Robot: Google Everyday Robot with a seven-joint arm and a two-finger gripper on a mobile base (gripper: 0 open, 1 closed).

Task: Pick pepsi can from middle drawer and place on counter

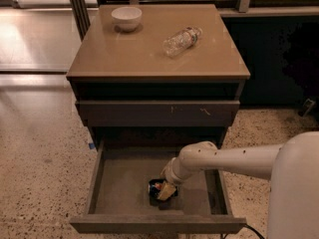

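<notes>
The pepsi can (154, 187), dark blue, is held just above the flat bottom of the open middle drawer (122, 183), near its centre front. My gripper (166, 189) reaches down into the drawer from the right and is closed on the can. The can is partly hidden behind the gripper. The white arm (224, 159) stretches in from my body at the lower right. The tan counter (144, 56) is the glossy top of the cabinet above.
A white bowl (126, 18) stands at the counter's back left. A clear plastic water bottle (182, 41) lies on its side at the back right. The drawer above (157, 112) is closed. Speckled floor surrounds the cabinet.
</notes>
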